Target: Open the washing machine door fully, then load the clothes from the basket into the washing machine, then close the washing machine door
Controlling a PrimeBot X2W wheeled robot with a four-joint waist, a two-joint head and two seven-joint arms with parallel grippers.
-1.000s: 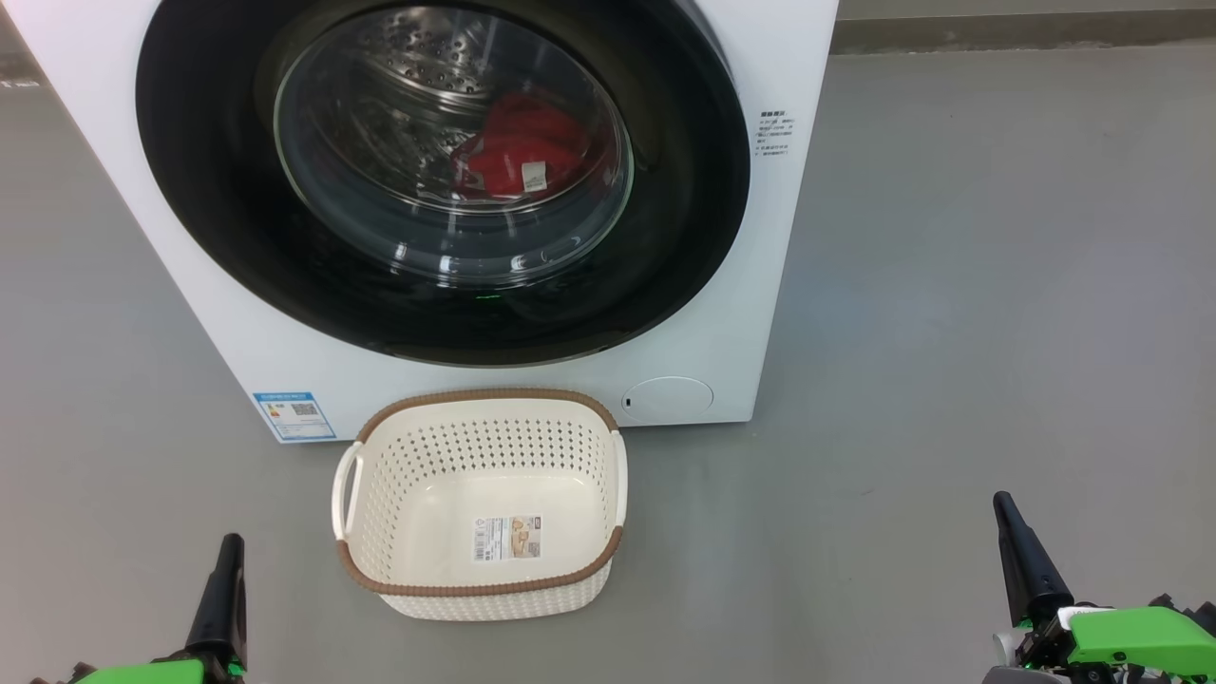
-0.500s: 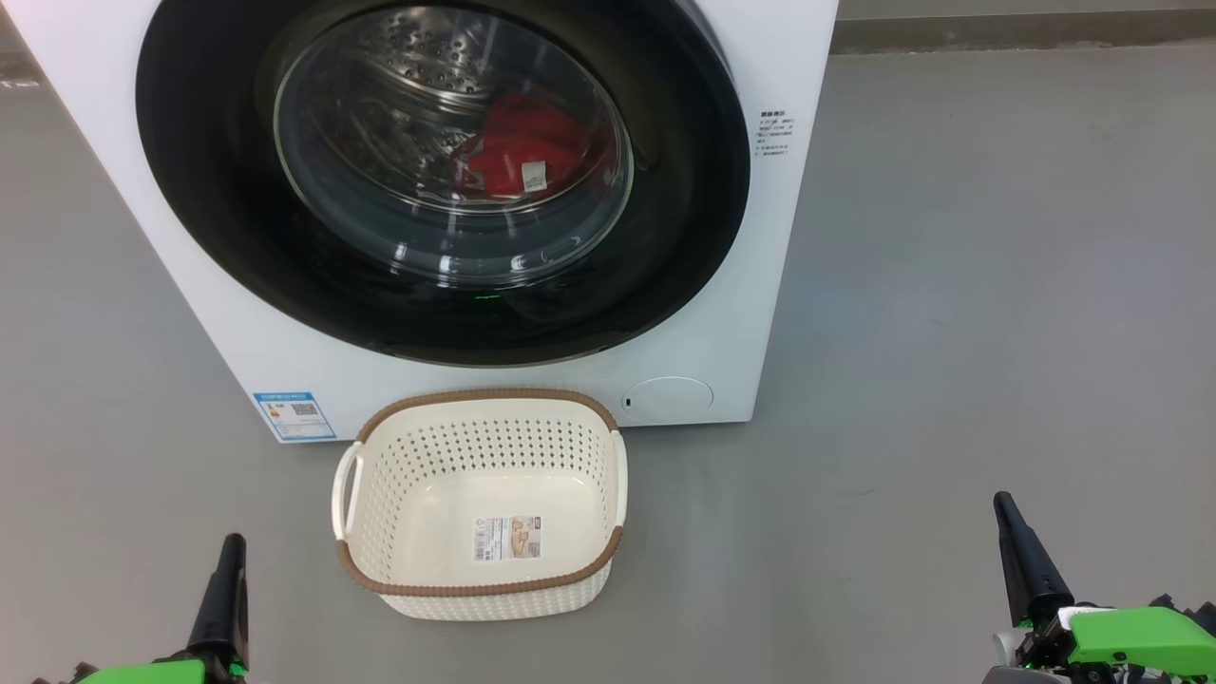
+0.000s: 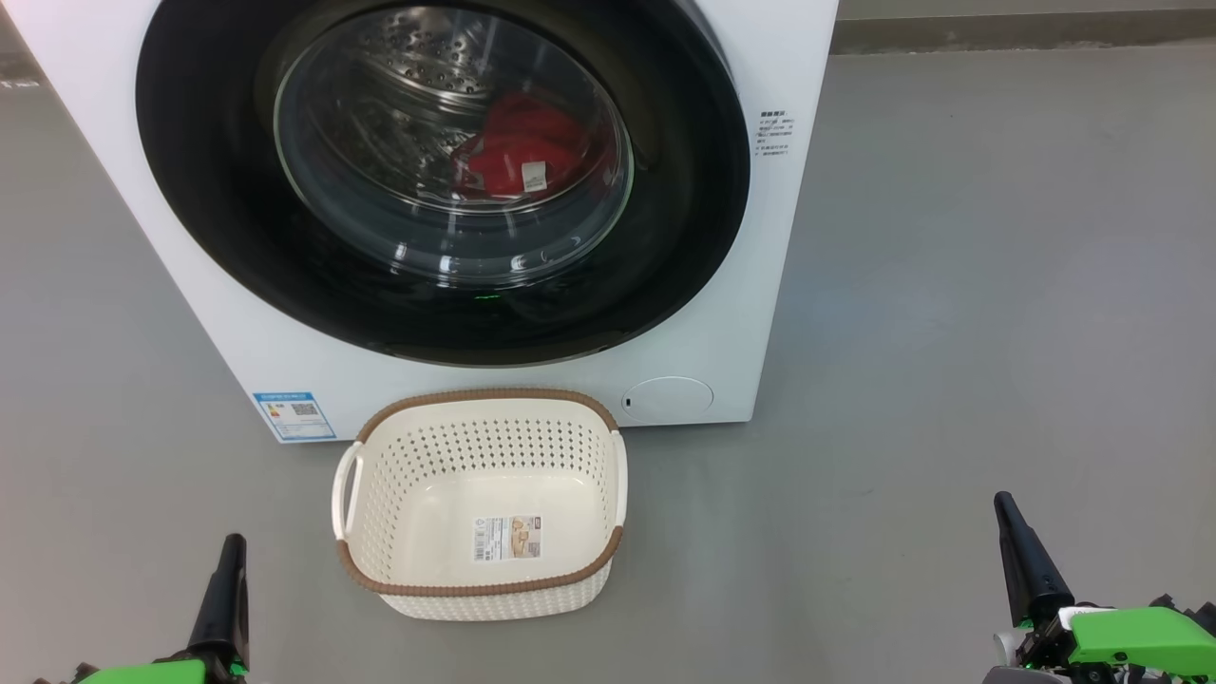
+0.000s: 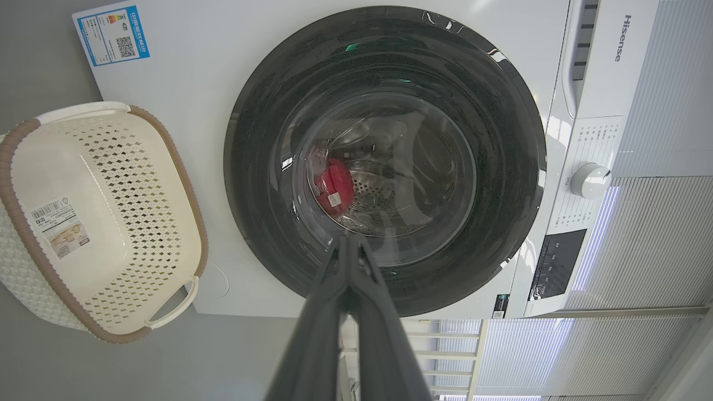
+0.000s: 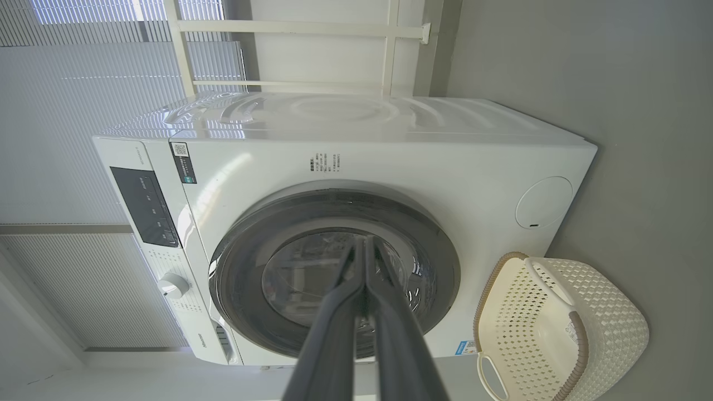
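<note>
Judging from how things lie, every step of the task looks done. The washing machine door [image 3: 418, 218] sits flush against the front of the white washing machine [image 3: 788, 237], its black ring showing no gap in either wrist view, so I take it for closed (whether the latch has actually caught, the pictures cannot say). Behind the bulging glass, the red garment [image 3: 518, 147] lies in the steel drum [image 3: 427, 57], its small white label facing out. The cream basket [image 3: 480, 446] stands on the grey floor [image 3: 950, 332] just in front of the machine, with nothing in it but the sticker [image 3: 506, 538] on its bottom.

The left gripper [image 3: 231, 546] hangs low at the left, near the basket but clear of it, fingers pressed together on nothing. The right gripper [image 3: 1005, 503] hangs low at the right, well apart from basket and machine, likewise clenched and empty. Nothing seems left to do beyond, at most, confirming that the door is firmly seated.
</note>
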